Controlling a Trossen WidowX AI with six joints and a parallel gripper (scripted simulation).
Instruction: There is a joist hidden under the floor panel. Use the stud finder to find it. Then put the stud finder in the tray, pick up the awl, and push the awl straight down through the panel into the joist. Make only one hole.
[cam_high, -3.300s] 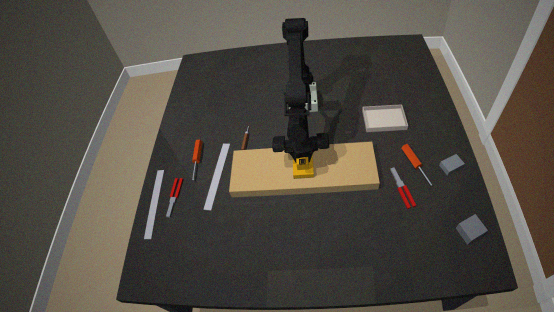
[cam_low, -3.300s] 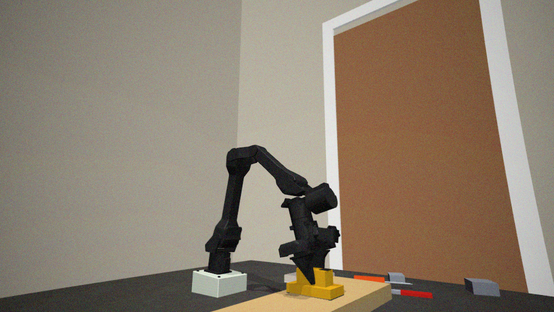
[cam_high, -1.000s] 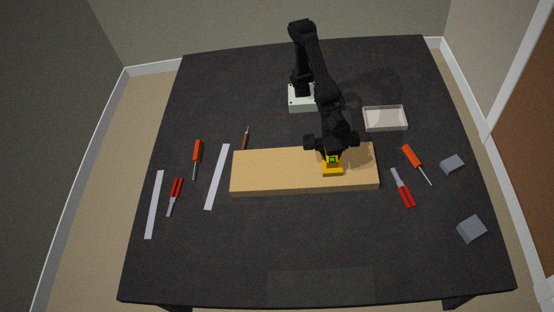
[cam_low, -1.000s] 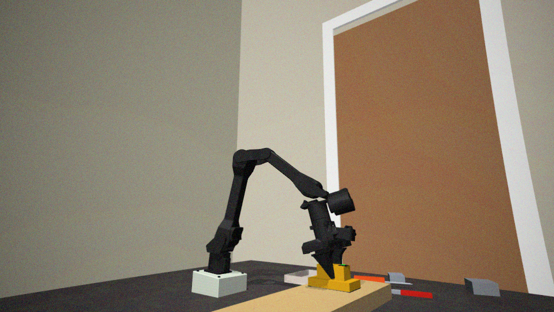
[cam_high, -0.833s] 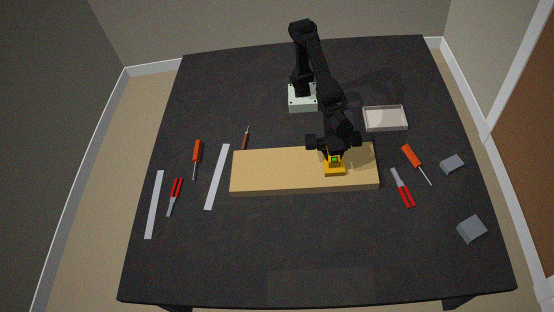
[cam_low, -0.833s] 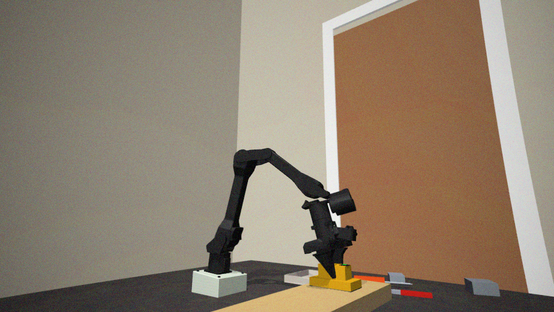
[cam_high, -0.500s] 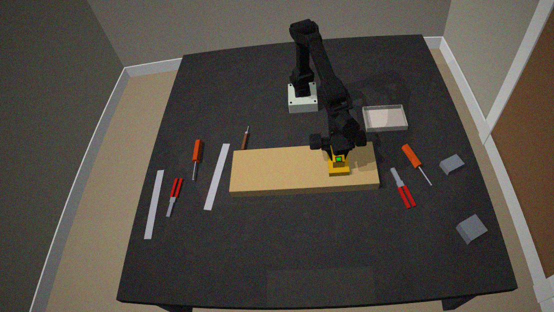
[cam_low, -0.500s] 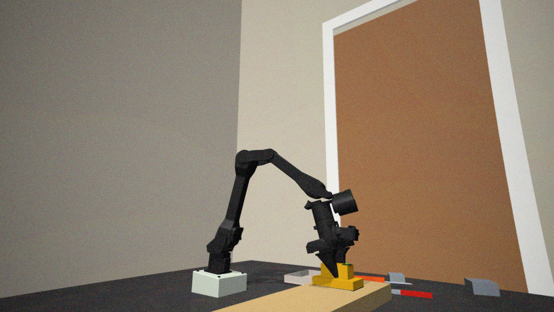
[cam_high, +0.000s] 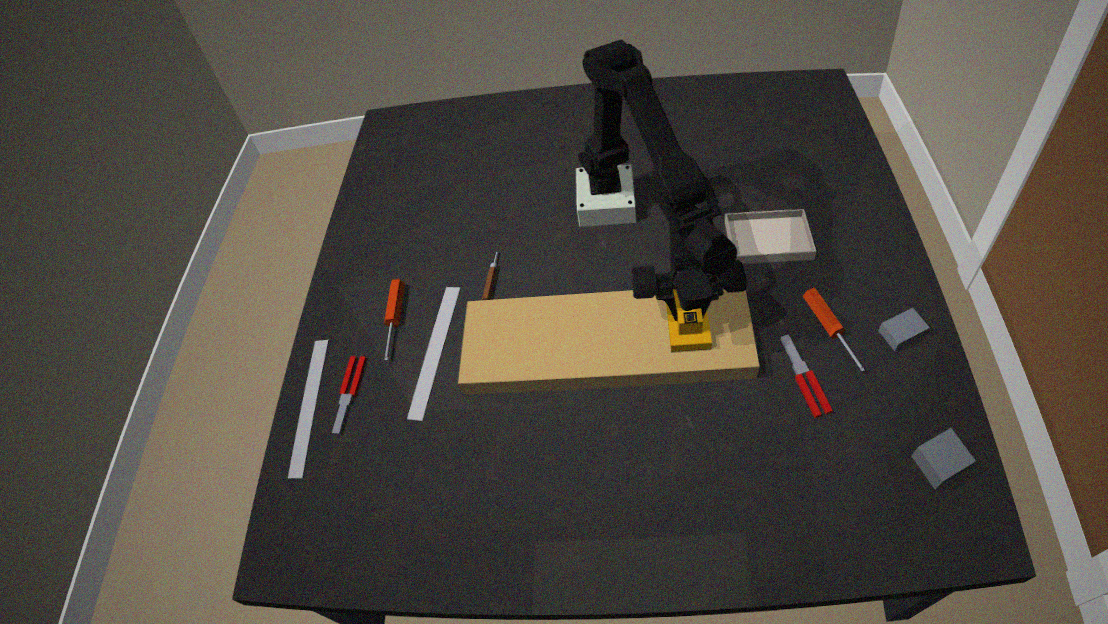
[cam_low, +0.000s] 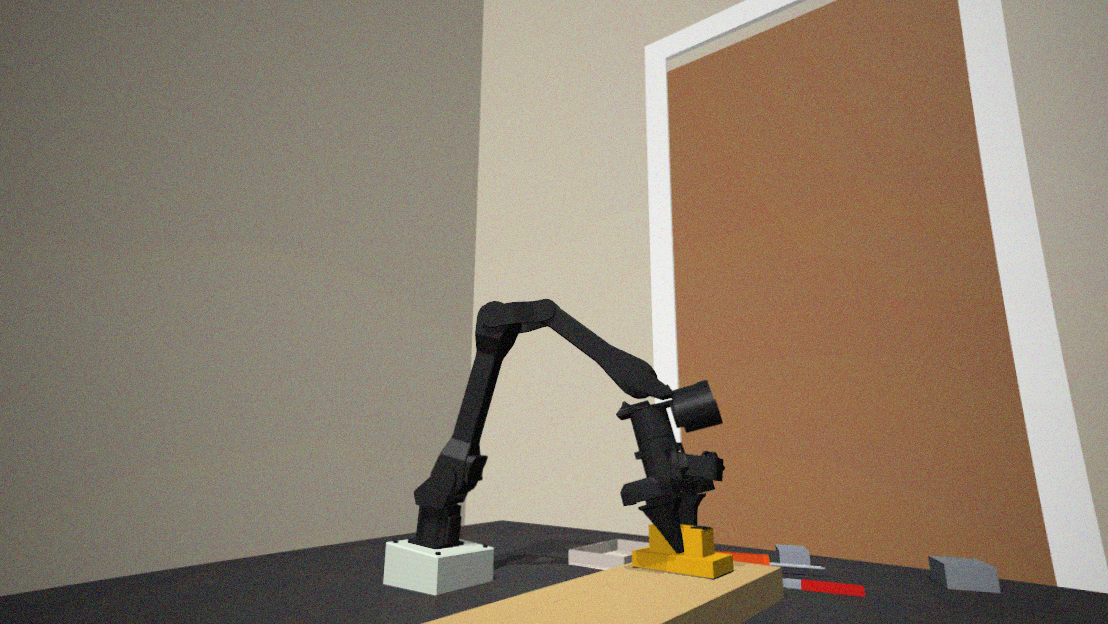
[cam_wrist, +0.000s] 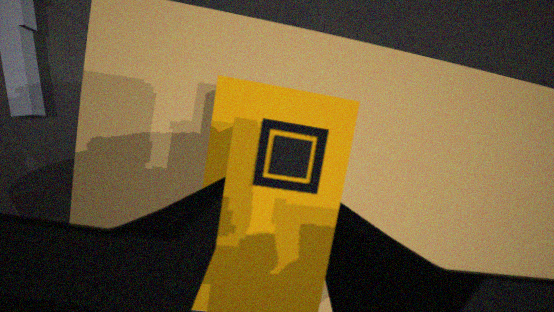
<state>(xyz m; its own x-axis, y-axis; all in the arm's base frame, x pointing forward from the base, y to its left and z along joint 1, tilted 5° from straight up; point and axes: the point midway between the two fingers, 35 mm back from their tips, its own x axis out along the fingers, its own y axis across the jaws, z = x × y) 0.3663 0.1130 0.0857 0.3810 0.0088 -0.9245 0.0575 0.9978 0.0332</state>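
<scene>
The yellow stud finder (cam_high: 690, 341) (cam_low: 707, 566) (cam_wrist: 290, 102) is upright at the right part of the tan floor panel (cam_high: 558, 346) (cam_low: 581, 600) (cam_wrist: 425, 150), on it or just above it. Its top shows a dark square with a thin yellow square outline inside. My gripper (cam_high: 689, 308) (cam_low: 686, 536) (cam_wrist: 274, 192) is shut on its raised block. The awl (cam_high: 489, 282), with a brown handle and a metal tip pointing away, lies at the panel's back left edge. The pale tray (cam_high: 775, 257) (cam_low: 589, 559) is behind the panel's right end. The joist is hidden.
An orange screwdriver (cam_high: 823, 312), red-handled tool (cam_high: 816, 392) and two grey blocks (cam_high: 904, 329) (cam_high: 943, 457) lie to the right. Another orange screwdriver (cam_high: 393, 302), red-handled tool (cam_high: 350, 375) and two pale strips (cam_high: 434, 352) (cam_high: 308, 408) lie left of the panel.
</scene>
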